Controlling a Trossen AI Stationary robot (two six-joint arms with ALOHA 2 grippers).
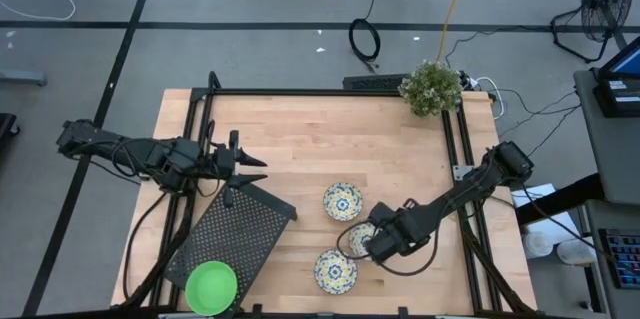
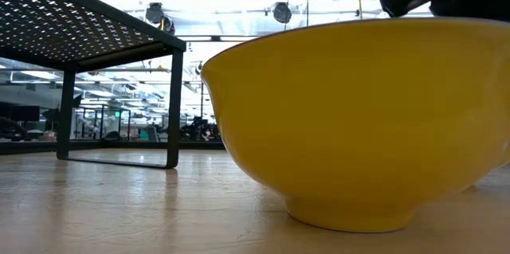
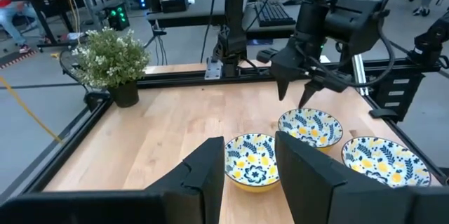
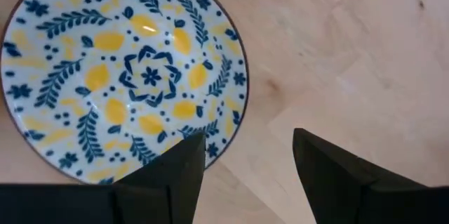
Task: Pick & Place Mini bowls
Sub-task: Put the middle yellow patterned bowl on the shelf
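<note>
Over the lower right of the tabletop (image 1: 300,129), the right pincer (image 1: 362,244) hangs with its jaws part open and nothing between them, directly above the rim of the middle patterned bowl (image 4: 119,76). From overhead, three patterned bowls sit in a loose cluster: one at about 12 o'clock of the group (image 1: 343,201), one at 6 o'clock (image 1: 335,271), and the middle one at 3 o'clock, mostly hidden under the right arm. A green bowl (image 1: 212,287) rests on the near end of the black mesh tray (image 1: 235,234), at about 9 o'clock from the cluster; no other green bowls can be made out as separate items.

The step in hand looks like a rim grasp on the middle bowl. In the right wrist view one finger (image 4: 175,175) sits over the bowl's edge and the other (image 4: 330,175) over bare wood outside it, which is the right straddle. To do it well, the pincer should come straight down so the wall of the bowl passes between the fingers, without pushing the rim sideways; glazed bowls slide easily on smooth wood, and the two neighbours are close enough to be knocked. Closing should be gentle and low on the wall.

The left pincer (image 1: 240,164) waits above the far corner of the tray, part open and empty, well apart from the bowls
</note>
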